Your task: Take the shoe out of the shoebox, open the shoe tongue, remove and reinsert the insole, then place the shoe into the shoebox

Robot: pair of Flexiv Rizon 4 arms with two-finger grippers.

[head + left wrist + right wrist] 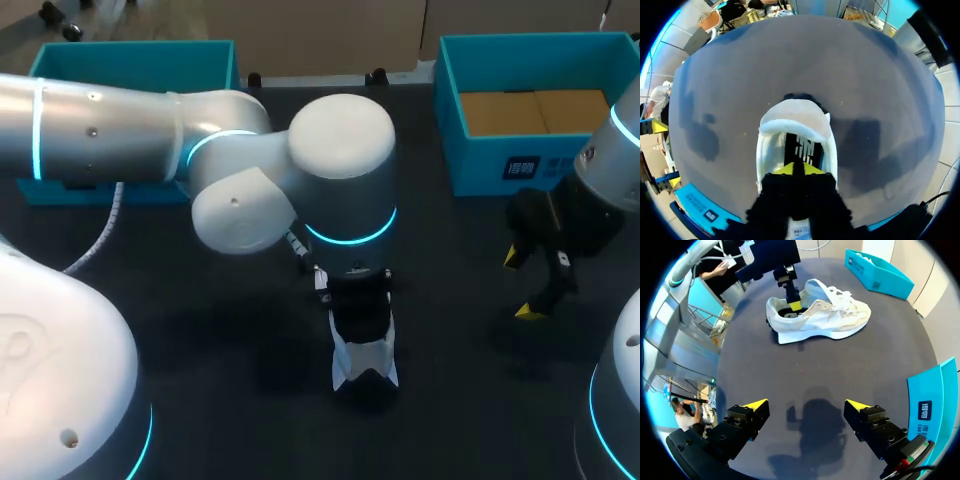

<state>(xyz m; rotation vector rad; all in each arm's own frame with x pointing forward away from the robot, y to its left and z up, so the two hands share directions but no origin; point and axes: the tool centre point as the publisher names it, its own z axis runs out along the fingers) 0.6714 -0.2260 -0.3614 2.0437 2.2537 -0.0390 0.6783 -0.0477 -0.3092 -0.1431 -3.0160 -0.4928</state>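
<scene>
Left arm covers most of shoe. Left claw hold inside shoe unclear. Right arm masks shoebox right end.

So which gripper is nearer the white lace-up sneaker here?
Left. The left gripper sits inside the opening of the white lace-up sneaker; the right gripper hangs open above the dark table, clear of the shoe.

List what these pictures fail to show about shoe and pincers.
- Head view: the left arm covers most of the shoe.
- Left wrist view: the black body of the left pincer blocks whatever it holds inside the shoe.
- Head view: the left arm hides the inside of the left teal box.
</scene>
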